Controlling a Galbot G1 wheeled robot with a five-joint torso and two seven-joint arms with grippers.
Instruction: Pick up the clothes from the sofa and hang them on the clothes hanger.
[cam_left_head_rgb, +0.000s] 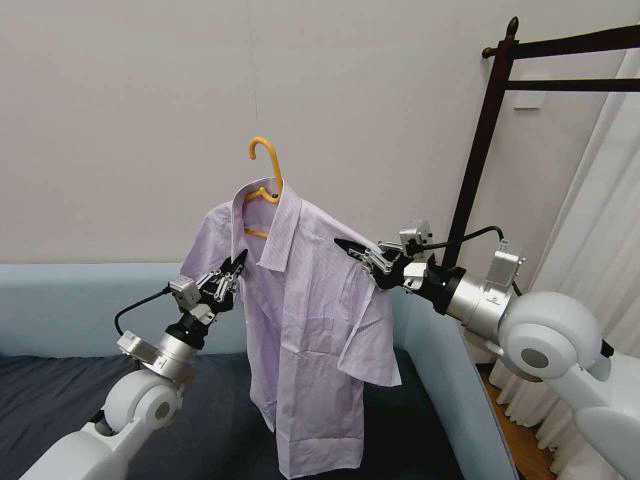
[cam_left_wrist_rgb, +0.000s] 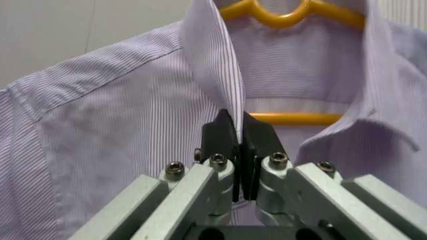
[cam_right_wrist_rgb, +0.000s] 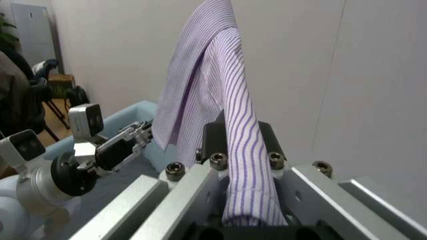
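Risk: the yellow hanger (cam_left_head_rgb: 264, 165) isn't gripped, it just sits inside the shirt (cam_left_head_rgb: 310, 330) w/ hook in free air, so a tilt or cloth slip en route to the rack (cam_left_head_rgb: 487, 130) could drop both onto the sofa (cam_left_head_rgb: 60, 290). Left claw (cam_left_head_rgb: 232, 275) is clenched on the front edge below the collar, right claw (cam_left_head_rgb: 358, 255) pinches the shoulder; shirt hangs btw them.

Both our arms reach up and inward. Our left gripper (cam_left_head_rgb: 236, 270) pinches the shirt (cam_left_head_rgb: 310, 320) with fingers together, and our right gripper (cam_left_head_rgb: 352, 249), slightly higher, clamps it too.
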